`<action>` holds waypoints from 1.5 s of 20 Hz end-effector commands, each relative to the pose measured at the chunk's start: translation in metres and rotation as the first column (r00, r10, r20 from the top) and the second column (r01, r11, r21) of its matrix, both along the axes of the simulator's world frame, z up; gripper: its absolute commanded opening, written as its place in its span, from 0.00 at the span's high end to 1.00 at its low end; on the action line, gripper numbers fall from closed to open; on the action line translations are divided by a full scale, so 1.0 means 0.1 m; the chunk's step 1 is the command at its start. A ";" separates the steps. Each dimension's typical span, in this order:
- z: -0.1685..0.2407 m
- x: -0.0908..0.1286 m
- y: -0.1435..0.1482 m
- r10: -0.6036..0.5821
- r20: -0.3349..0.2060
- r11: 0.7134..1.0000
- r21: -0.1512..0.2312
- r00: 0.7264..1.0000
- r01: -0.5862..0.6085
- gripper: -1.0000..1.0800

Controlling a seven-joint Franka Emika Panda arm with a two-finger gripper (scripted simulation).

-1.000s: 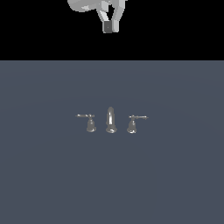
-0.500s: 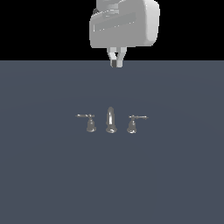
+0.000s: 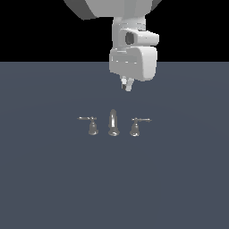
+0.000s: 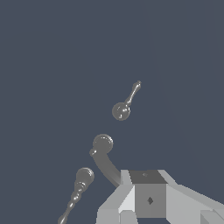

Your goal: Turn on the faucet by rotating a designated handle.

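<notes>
Chrome is catching the light on the faucet (image 3: 113,123), a small three-piece set standing on the flat slate-grey counter (image 3: 53,188). In the exterior view the tall tapered spout (image 3: 113,122) is standing in the middle, with a short flared post on each side of it, all three in a row and a little apart from one another. The handle (image 3: 136,125) is sitting on the exterior view's right of the spout, its thin lever pointing away from the spout toward that view's right. The twin post (image 3: 92,125) is sitting on the other side, its lever pointing the opposite way.

The white arm is hanging above and behind the set, its wrist body filling the upper middle of the exterior view. The fingers (image 3: 126,84) are showing only as a short tip below the wrist body, hovering in the air clear of all three pieces; whether they are apart or together cannot be told from either view.

In the wrist view the three pieces are showing from above: the curved spout (image 4: 103,154) lying nearest the pale hand block, with one lever post (image 4: 125,104) beyond it and another lever post (image 4: 78,185) beside it.
</notes>
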State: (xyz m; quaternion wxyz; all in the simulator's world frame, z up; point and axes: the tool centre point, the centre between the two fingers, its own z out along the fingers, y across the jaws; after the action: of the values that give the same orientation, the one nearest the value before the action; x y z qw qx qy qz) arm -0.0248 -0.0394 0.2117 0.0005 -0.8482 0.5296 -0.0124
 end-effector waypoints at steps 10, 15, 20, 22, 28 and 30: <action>-0.83 0.44 -0.48 -0.296 -0.012 0.955 0.005 0.955 0.296 1.00; -1.10 0.55 -0.66 -0.389 -0.016 0.921 0.007 0.921 0.389 1.00; -1.27 0.62 -0.79 -0.449 -0.019 0.893 0.009 0.893 0.449 1.00; -1.32 0.63 -0.82 -0.463 -0.020 0.886 0.010 0.886 0.464 1.00; -1.35 0.65 -0.85 -0.477 -0.021 0.879 0.012 0.879 0.477 1.00; -1.35 0.65 -0.85 -0.477 -0.021 0.879 0.012 0.879 0.477 1.00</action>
State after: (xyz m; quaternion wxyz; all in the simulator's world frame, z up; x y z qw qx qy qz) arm 0.0396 -0.1244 0.0766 -0.0004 -0.6921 0.7218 -0.0001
